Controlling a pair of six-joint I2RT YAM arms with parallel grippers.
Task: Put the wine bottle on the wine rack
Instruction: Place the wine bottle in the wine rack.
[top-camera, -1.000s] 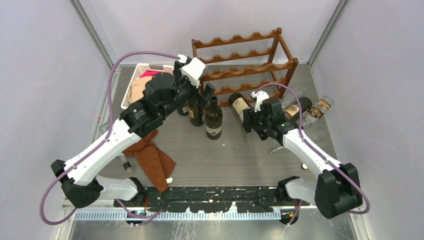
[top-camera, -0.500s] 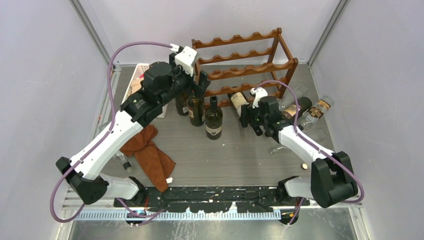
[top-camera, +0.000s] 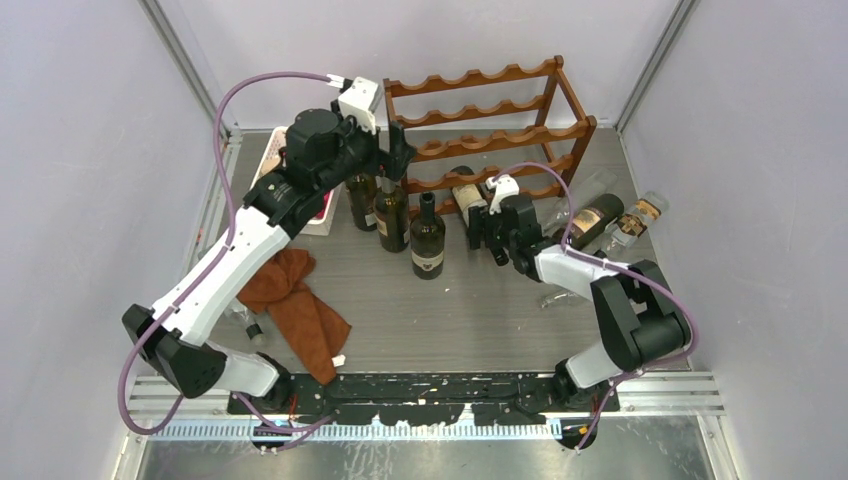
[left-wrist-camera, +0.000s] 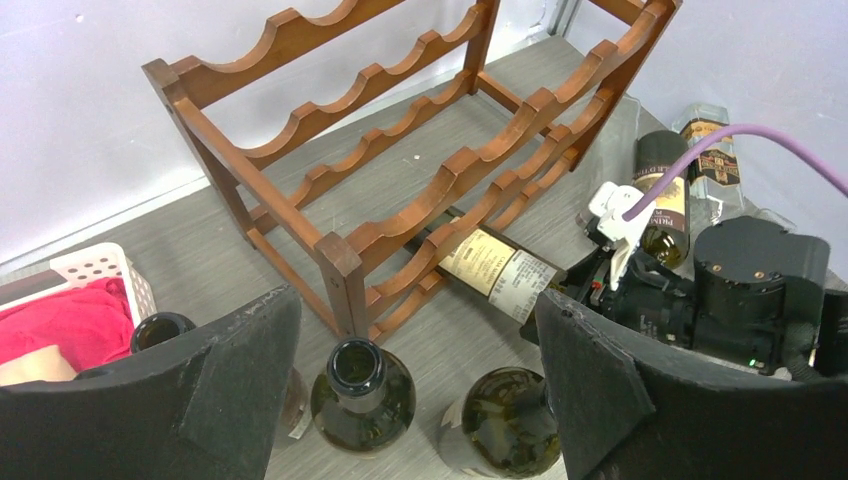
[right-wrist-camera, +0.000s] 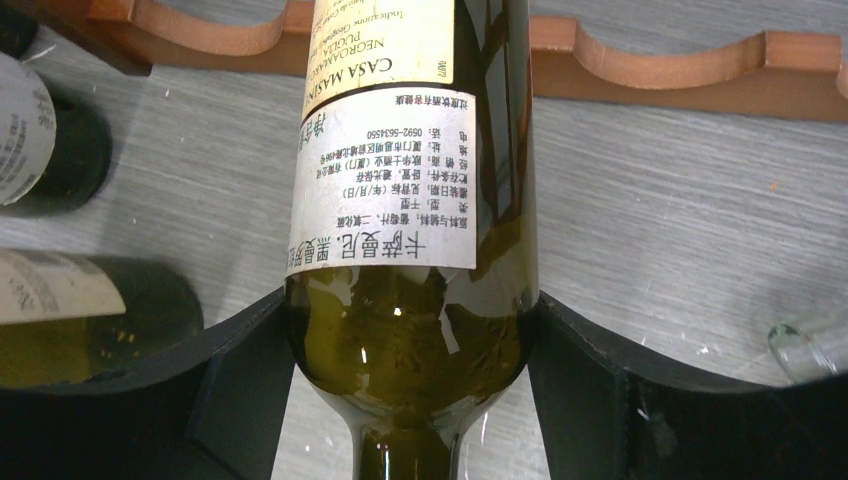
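The dark wooden wine rack (top-camera: 500, 110) stands at the back of the table. A green wine bottle (top-camera: 465, 198) with a cream label is held up off the table, its base end over the rack's lowest rail (left-wrist-camera: 440, 250). My right gripper (top-camera: 492, 228) is shut on this wine bottle (right-wrist-camera: 400, 200) at its shoulder, one finger (right-wrist-camera: 240, 370) on each side. My left gripper (top-camera: 392, 168) hangs open by the rack's left front post (left-wrist-camera: 340, 280). It is above two upright green bottles (left-wrist-camera: 360, 395), with nothing held between its fingers (left-wrist-camera: 590, 380).
Upright dark bottles (top-camera: 428, 240) (top-camera: 390, 215) stand in front of the rack. More bottles (top-camera: 592, 215) (top-camera: 640, 212) lie to the right of it. A white basket (left-wrist-camera: 95, 270) with pink cloth sits at the left. A brown cloth (top-camera: 295, 300) lies on the table's left side.
My left gripper has swung back and left to the rack's left post. My right gripper has moved left and toward the rack with the bottle in it.
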